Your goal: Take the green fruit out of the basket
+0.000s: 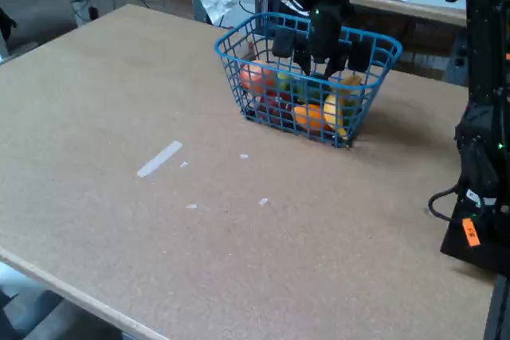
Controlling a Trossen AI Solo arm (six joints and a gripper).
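Observation:
The blue wire basket (362,105) stands at the far side of the table in the fixed view. Inside it I see a red-orange fruit (255,81), an orange fruit (311,117), a yellow piece (336,109) and a small light green patch (284,79). My black gripper (319,65) reaches down from above into the middle of the basket, among the fruit. The dark green fruit is hidden behind the gripper and the mesh. The fingers are lost against the dark arm, so I cannot see whether they are open or shut.
The arm's black base and cables (478,165) stand at the right edge of the table. A strip of pale tape (159,158) and a few small scraps lie on the brown tabletop (239,260) in front of the basket. The table's front edge runs along the lower left.

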